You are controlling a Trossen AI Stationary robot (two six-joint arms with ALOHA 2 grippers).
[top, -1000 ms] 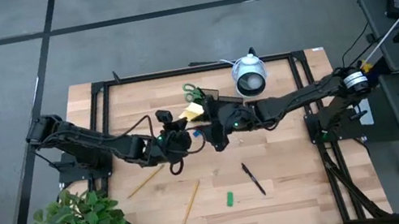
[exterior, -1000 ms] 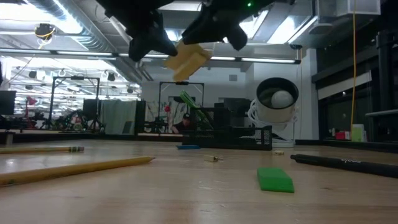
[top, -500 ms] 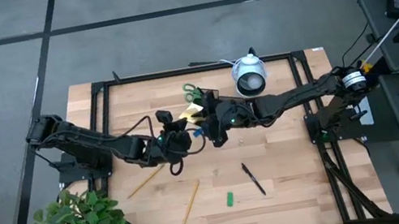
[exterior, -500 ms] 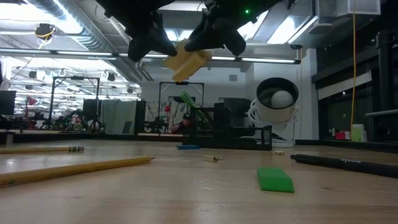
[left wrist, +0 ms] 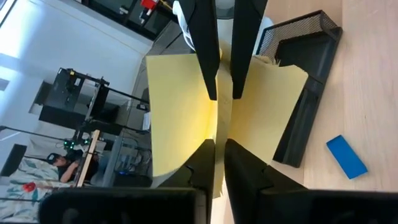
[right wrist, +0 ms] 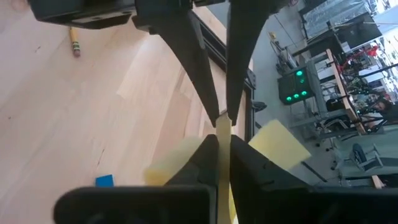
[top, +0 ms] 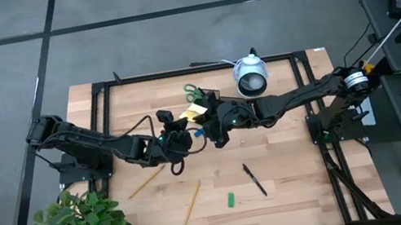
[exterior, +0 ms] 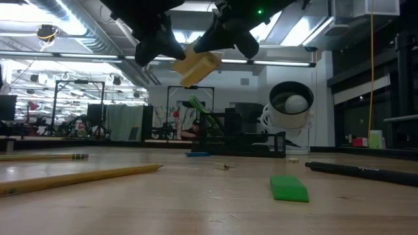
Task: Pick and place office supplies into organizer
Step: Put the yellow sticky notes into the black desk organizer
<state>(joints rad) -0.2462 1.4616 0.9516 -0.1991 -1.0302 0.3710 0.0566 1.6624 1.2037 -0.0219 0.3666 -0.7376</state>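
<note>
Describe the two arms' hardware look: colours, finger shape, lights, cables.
Both arms are black and slender with jointed segments. The left pincer and right pincer each have two flat, dark fingers tapering to narrow tips. The right arm carries a silver ring near its base, with a green indicator light glowing by its wrist. A black cable loops along the left arm.

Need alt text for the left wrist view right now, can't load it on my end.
Two pairs of dark gripper fingers pinch the same yellow sticky-note pad edge-on from opposite sides, the left gripper from the picture's bottom and the right gripper from its top. Behind the pad sits the black mesh organizer on the wooden table, with a small blue piece beside it.
</note>
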